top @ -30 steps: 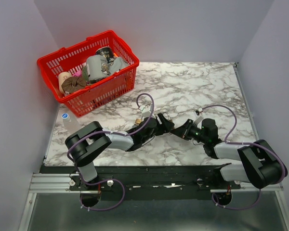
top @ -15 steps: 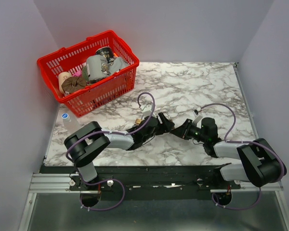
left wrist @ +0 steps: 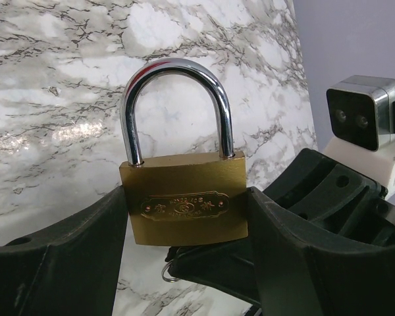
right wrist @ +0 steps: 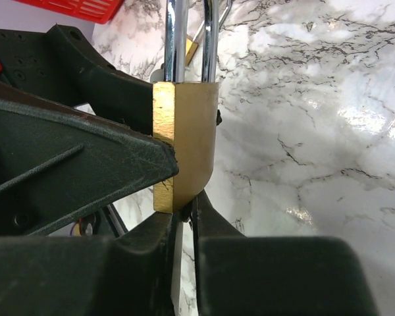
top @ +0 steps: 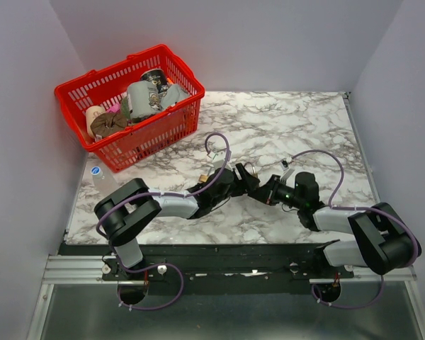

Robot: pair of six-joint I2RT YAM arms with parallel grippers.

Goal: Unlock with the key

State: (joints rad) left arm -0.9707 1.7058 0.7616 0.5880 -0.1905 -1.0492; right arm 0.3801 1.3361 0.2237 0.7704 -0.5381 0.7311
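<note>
Over the marble table (left wrist: 52,99) — left fingers (left wrist: 66,257) clamp the brass padlock (left wrist: 184,210); right fingers (right wrist: 270,276) at its base, grip unclear

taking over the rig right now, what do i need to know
Grippers: left gripper shut on the padlock, clamping its brass sides. The right gripper sits at the padlock's base, fingers nearly together.
Key: hidden, so the grip on it is unconfirmed.
Done: padlock held up to the right gripper.
Left: shackle is closed; seat the key, turn, open.
</note>
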